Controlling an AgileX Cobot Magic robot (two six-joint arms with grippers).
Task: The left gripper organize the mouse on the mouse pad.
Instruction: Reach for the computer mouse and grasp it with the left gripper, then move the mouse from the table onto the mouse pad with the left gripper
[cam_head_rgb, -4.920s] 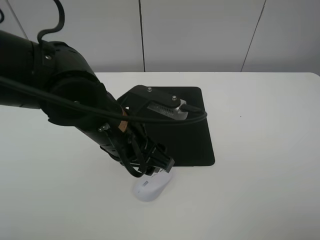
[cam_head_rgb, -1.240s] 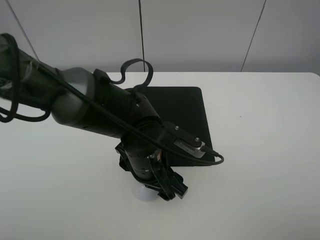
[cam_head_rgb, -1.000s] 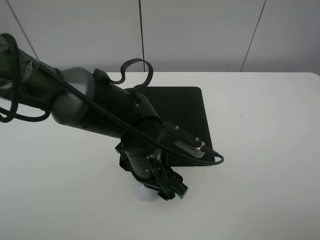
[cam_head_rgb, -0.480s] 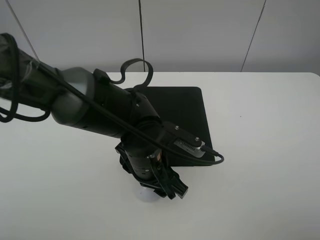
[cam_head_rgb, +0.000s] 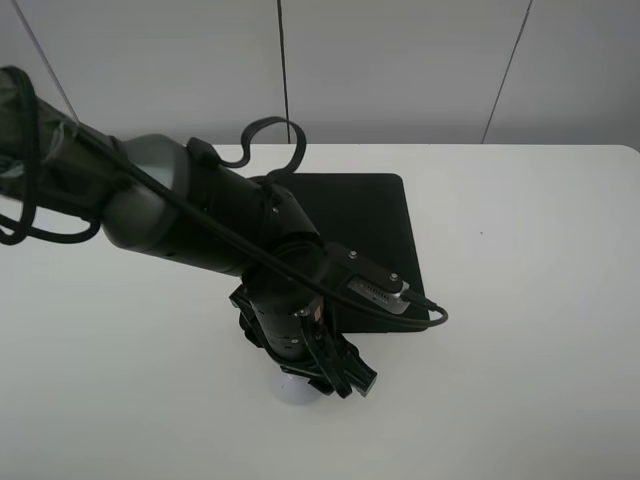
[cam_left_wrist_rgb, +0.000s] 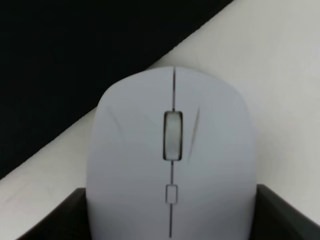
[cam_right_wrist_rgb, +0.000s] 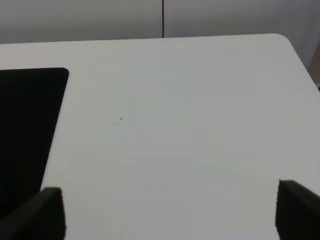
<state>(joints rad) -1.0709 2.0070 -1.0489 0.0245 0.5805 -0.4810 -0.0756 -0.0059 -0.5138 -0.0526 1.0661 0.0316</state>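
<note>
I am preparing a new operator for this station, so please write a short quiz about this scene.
1. True or false: the mouse lies fully on the mouse pad.
2. The fingers of the left gripper are: A) on either side of the mouse; B) above the pad's middle; C) at the pad's far edge.
3. Fill in: the right gripper holds ____.
Key: 1 false; 2 A; 3 nothing.

No readable text anywhere (mouse (cam_left_wrist_rgb: 170, 165) included).
</note>
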